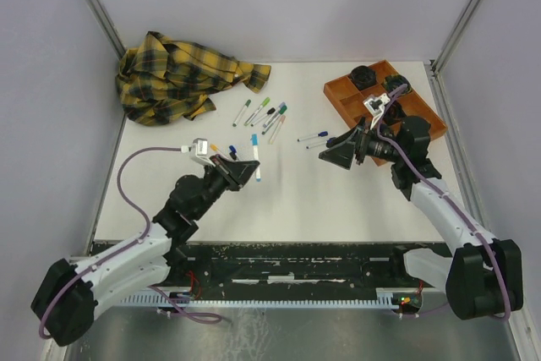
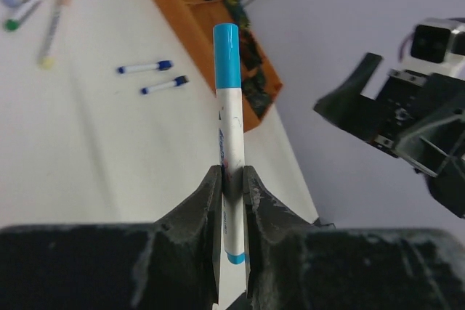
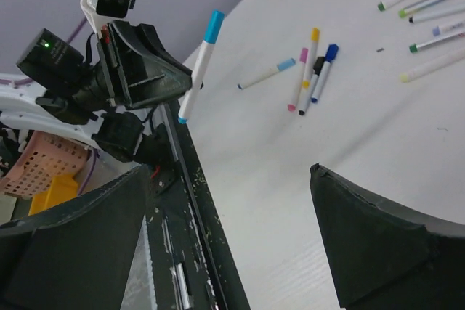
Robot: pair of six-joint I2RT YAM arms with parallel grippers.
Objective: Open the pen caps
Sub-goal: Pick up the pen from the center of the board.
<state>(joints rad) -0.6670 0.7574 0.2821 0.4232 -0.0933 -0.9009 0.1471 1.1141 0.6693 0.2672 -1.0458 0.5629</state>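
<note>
1. Left gripper (image 2: 231, 179) is nipped almost shut on a pen (image 2: 227, 121). Both pads press the white barrel low down, so the pen sticks straight out past the fingertips.
2. The pen's light-blue cap (image 2: 225, 38) sits on its far end, well clear of the fingers and not yet pulled off.
3. Between the pads the barrel is visible, and a light-blue tail end shows behind them. Print on the barrel is too blurred to read.
4. Right gripper (image 3: 229, 172) stands to the right of the cap, spread wide and empty, apart from the pen.
5. Just left of the left gripper, several capped pens (image 3: 330, 52) lie together on the table (image 1: 338, 200).
6. Farther ahead lie more pens (image 1: 265, 116); the right wrist view cuts them off at its edge.
7. Ahead and to the right, two blue-capped pens (image 2: 145, 68) lie side by side. Beyond them is an orange tray (image 2: 185, 12), its dark contents hard to make out.
8. Far ahead and to the left lies a crumpled plaid cloth (image 1: 182, 73).
9. The left arm reaches forward with the pen raised off the table. The right arm is bent at the elbow, its gripper turned toward the left one.
</note>
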